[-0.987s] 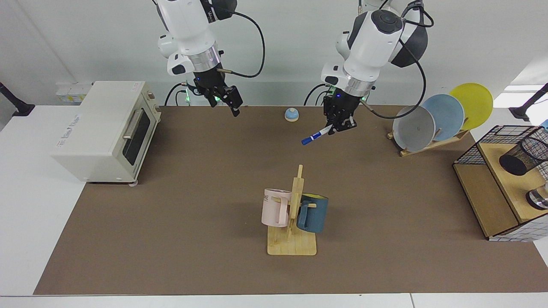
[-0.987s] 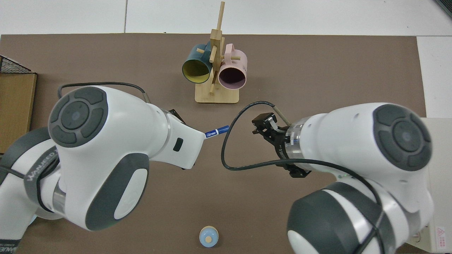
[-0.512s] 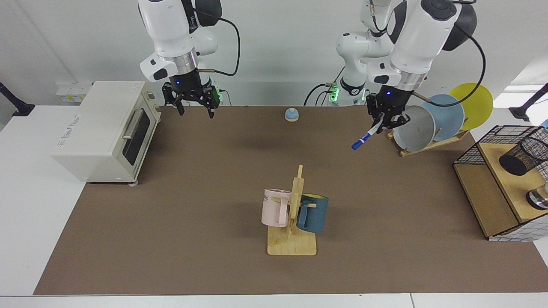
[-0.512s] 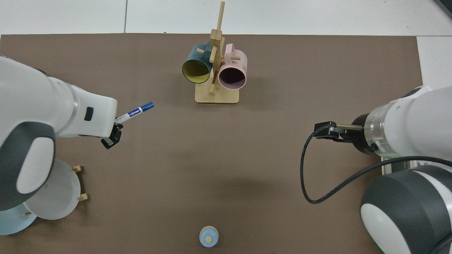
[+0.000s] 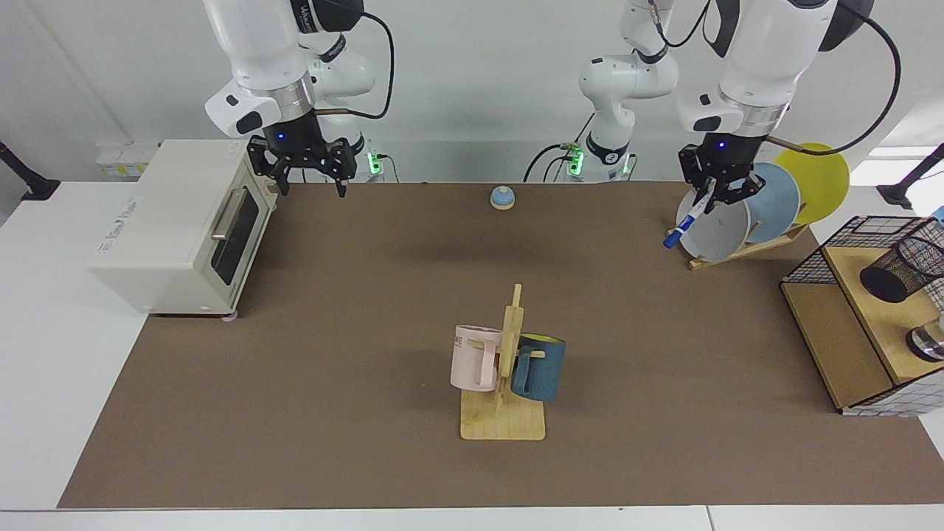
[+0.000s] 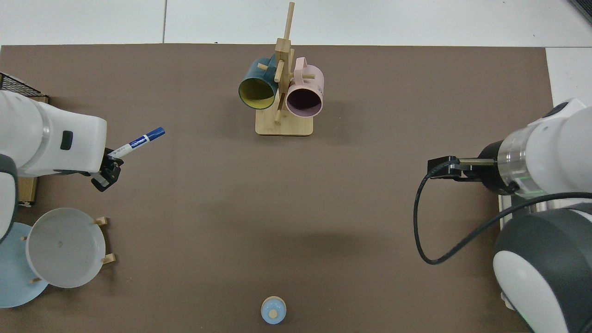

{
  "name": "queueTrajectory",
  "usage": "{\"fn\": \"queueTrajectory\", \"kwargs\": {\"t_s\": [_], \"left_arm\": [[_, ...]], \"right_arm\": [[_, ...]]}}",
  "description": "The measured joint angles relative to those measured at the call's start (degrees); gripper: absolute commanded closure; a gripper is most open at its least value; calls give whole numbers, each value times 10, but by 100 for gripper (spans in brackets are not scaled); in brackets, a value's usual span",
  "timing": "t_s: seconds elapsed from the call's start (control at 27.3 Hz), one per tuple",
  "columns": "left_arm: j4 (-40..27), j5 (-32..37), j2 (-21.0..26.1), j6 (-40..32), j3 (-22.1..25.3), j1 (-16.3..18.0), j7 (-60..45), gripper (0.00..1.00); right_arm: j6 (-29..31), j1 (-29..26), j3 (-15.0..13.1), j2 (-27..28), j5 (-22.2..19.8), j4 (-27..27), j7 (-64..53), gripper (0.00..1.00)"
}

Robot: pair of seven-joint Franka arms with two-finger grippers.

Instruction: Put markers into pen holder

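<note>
Left gripper [image 5: 714,193] aloft in front of the plate rack [image 5: 745,247], pinching the marker [image 5: 684,223] by its white end; blue cap slants down toward 7 o'clock, clear of the worktop [image 5: 369,332]. Pen holder [image 5: 901,268] tilted on the wooden shelf [image 5: 870,310] at 3 o'clock, well apart. Right gripper [image 5: 304,171] waits beside the toaster oven [image 5: 177,225], fingers spread, empty

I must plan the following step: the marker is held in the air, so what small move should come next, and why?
Probably carry it on sideways toward the pen holder. The left pincer grips the marker by its white end, tilted, in front of the plate rack; the holder stands farther off on the wooden shelf. The right pincer waits open beside the toaster oven.
</note>
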Motion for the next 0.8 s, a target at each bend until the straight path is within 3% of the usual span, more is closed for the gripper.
{"fn": "queueTrajectory", "kwargs": {"t_s": [0.4,0.62,0.8], "left_arm": [[25,164,1,-28,8,12,70,100],[44,244,14,-21,18,51,196,100],[69,273,35,33,26,111,324,100]], "right_arm": [[-3,-10,1,11,-3,10,-14,0],[-3,-17,1,11,-3,11,-22,0],[-4,-17,2,11,-2,10,-22,0]]}}
